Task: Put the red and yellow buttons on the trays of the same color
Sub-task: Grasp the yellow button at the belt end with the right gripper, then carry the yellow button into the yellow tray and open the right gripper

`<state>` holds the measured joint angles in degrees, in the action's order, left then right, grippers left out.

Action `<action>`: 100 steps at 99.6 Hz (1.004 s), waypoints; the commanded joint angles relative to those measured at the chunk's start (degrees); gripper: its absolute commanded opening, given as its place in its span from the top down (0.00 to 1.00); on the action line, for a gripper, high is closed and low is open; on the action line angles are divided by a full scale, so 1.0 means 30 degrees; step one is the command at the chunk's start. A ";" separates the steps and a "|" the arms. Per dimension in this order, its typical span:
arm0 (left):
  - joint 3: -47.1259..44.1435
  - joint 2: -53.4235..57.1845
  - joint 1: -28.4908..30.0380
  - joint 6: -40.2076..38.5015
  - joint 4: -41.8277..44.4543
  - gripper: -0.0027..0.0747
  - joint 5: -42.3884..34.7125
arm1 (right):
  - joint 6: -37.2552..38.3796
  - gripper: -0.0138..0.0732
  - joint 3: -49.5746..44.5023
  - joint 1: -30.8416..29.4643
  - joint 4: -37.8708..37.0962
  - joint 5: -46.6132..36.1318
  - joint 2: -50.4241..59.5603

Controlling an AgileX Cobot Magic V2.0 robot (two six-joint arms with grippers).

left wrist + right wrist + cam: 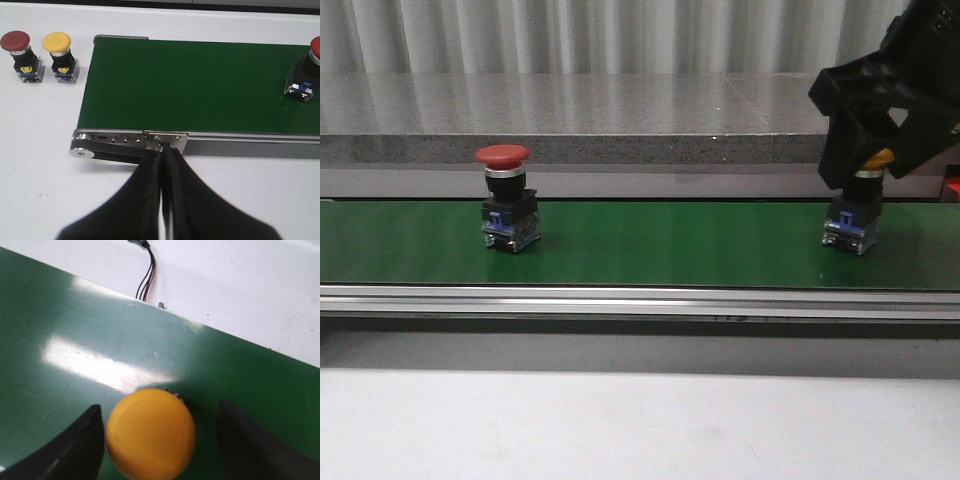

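Because the yellow button (151,432) stands upright on the green belt (670,245) at about four o'clock in the front view, the right gripper (157,440) straddles its cap, jaws nearly shut and not yet touching, while the left gripper (165,200), pinched closed and empty, waits near the belt's end, the red button (508,205) at nine o'clock.

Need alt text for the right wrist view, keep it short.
The right gripper is nearly shut around a yellow button, one dark finger on either side of its round cap with gaps visible on both sides. The button stands on a shiny green belt; beyond the belt's edge is a white surface with thin wires lying on it.
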<state>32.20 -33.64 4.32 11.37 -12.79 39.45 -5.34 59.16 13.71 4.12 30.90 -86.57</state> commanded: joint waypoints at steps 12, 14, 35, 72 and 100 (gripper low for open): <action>0.0510 -0.0006 -0.0098 -0.0014 -0.0419 0.99 -0.1230 | -0.0164 0.62 0.0661 0.0059 0.0089 -0.1077 0.0179; 0.0510 -0.0006 -0.0098 -0.0014 -0.0419 0.99 -0.1230 | -0.0164 0.65 0.0661 0.0059 0.0089 -0.1061 0.0200; 0.0510 -0.0006 -0.0098 -0.0014 -0.0419 0.99 -0.1230 | 0.0094 0.71 0.0638 -0.0300 0.0089 0.0779 0.1198; 0.0510 -0.0006 -0.0098 -0.0014 -0.0419 0.99 -0.1230 | 0.2213 0.72 -0.1388 -0.6265 -0.0242 0.3560 0.6317; 0.0510 -0.0006 -0.0098 -0.0014 -0.0419 0.99 -0.1230 | 0.2910 0.72 -0.3686 -1.2865 -0.0291 0.3018 0.8887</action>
<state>32.20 -33.64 4.32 11.37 -12.91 39.45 2.31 47.99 -21.12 3.35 43.76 -62.43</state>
